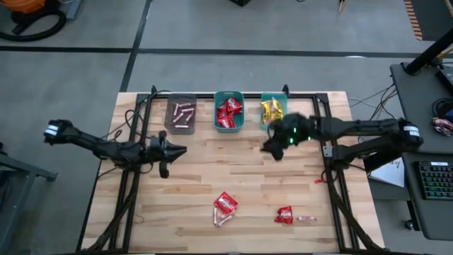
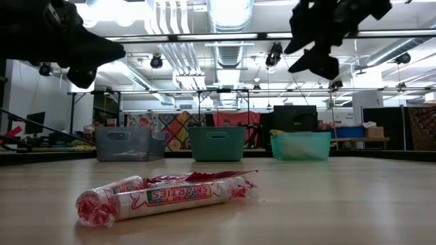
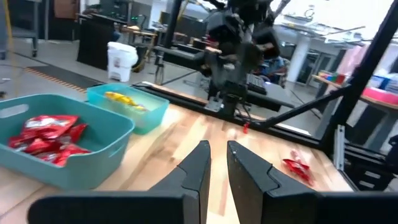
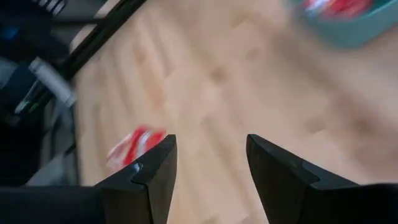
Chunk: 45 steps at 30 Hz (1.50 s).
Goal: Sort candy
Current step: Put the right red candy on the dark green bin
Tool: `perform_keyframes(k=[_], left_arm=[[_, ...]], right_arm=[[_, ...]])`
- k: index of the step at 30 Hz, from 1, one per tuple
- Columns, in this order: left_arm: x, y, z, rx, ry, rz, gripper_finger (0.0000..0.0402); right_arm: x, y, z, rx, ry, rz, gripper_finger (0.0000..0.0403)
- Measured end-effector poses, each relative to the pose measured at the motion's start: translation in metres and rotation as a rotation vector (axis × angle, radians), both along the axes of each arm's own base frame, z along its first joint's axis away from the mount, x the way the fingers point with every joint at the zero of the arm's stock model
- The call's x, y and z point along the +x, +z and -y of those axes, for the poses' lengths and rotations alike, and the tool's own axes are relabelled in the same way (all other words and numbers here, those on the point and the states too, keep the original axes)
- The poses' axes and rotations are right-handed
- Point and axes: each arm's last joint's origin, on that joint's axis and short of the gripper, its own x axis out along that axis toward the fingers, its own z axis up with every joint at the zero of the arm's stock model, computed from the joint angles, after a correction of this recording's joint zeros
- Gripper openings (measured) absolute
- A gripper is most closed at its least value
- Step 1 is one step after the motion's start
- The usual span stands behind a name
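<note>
With its fingers partly open and nothing held, the right gripper (image 1: 274,146) is poised just below the yellow-candy bin (image 1: 273,111) at upper centre, apparently after a drop, while the left gripper (image 1: 178,149) is kept narrowed and empty at centre left, and red packets (image 1: 225,203) are left on the tabletop (image 1: 248,177) at lower centre.

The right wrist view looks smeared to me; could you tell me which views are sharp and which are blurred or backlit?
Right wrist view: the table and a red packet are streaked with motion blur, while the open right gripper stays crisp. Low view: ceiling lights glare, both arms are silhouettes, and the candy roll is sharp. High view: evenly lit.
</note>
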Motion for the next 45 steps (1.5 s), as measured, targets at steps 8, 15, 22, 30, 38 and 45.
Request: perform_keyframes(k=[8,15,22,30,38,45], left_arm=[[0.012,-0.004,0.004,0.001,-0.011,-0.007,0.0038],[0.017,-0.006,0.005,0.007,-0.012,-0.007,0.0038],[0.018,-0.004,0.006,0.034,-0.011,0.015,0.0038],[0.018,-0.004,0.006,0.04,-0.009,0.021,0.0038],[0.02,-0.005,0.006,0.044,-0.009,0.008,0.0038],[0.021,-0.009,0.006,0.051,-0.009,-0.017,0.0038]], right_arm=[[0.013,-0.03,-0.078,0.142,0.198,-0.21,0.0185],[0.001,-0.068,-0.14,0.21,0.222,-0.574,0.018],[-0.007,-0.088,-0.192,0.112,0.322,-0.766,0.0172],[-0.006,-0.118,-0.228,-0.091,0.5,-0.812,0.0176],[-0.002,-0.128,-0.229,-0.156,0.476,-0.811,0.0155],[-0.001,-0.126,-0.225,-0.199,0.472,-0.79,0.0035]])
